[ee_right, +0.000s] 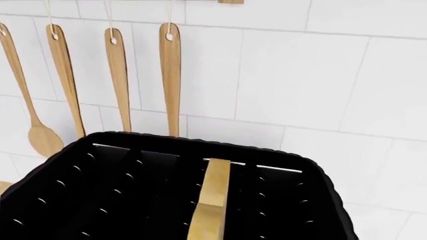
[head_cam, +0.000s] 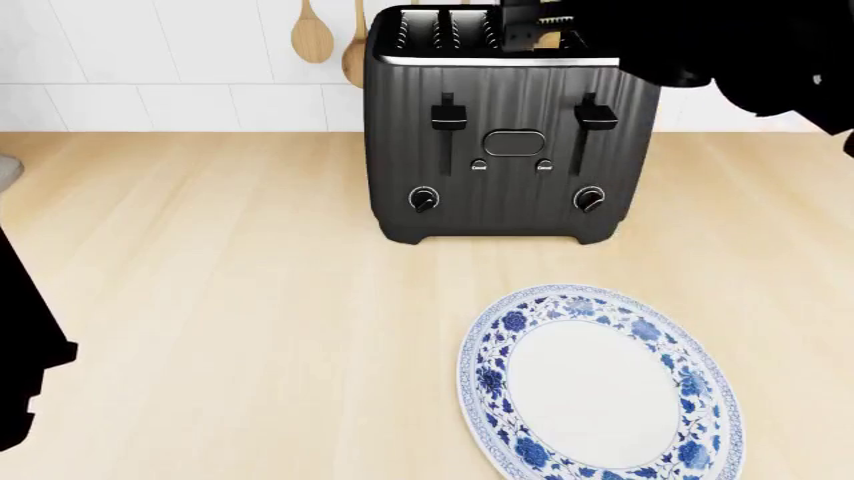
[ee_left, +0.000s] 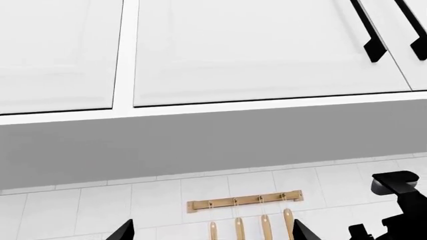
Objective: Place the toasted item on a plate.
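The toast is seated upright in a slot of the black toaster, its golden crust edge visible from the right wrist view. The right pincer is positioned over the toaster's top right slots; whether it is released or clenched cannot be told. The left pincer is aimed at the upper cabinets, its fingertips spread apart and empty. The plate lies on the tabletop just in front of the toaster.
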Available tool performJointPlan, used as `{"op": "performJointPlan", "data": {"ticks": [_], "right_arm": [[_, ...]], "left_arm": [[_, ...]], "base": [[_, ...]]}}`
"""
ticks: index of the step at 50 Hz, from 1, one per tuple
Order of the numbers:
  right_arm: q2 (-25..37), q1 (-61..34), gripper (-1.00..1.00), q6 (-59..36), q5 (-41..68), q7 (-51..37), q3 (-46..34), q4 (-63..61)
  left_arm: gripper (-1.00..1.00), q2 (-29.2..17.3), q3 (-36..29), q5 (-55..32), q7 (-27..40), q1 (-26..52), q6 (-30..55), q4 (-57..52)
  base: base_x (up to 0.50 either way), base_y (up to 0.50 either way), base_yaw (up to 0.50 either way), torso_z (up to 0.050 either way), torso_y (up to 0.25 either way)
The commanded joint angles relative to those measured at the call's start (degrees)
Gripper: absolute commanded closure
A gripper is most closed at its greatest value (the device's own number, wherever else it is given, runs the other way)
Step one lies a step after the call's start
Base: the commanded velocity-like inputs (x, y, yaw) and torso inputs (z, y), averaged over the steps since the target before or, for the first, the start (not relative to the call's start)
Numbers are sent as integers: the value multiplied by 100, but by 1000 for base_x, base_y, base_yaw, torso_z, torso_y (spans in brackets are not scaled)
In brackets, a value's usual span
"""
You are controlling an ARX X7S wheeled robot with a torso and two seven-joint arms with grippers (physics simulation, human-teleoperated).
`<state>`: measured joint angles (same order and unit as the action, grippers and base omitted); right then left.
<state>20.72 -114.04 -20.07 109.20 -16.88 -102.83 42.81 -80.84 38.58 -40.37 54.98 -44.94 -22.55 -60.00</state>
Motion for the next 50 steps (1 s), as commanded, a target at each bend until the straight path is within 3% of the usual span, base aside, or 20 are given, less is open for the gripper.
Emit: {"op": "performJointPlan", "data": {"ticks": [1, 23, 24, 50], "right_arm": [[-41, 44, -100, -98, -9, 28, -18, 92], [-98, 73, -100, -204, -76, 87, -29, 118], [-88, 78, 100, -181, -80, 65, -22, 117], [18, 143, 100, -62, -158, -11, 50, 74]], "left_arm": [[-100, 7, -22, 17, 1, 0, -7, 0], [-100, 33, -3, -2, -25, 0, -5, 0], [-100, 31, -8, 3, -23, 0, -6, 0], [-100, -58, -54, 26, 68, 0, -7, 0]], "base": [[0, 0, 0, 0, 0], [0, 0, 0, 0, 0], [0, 0, 0, 0, 0], [0, 0, 0, 0, 0]]}}
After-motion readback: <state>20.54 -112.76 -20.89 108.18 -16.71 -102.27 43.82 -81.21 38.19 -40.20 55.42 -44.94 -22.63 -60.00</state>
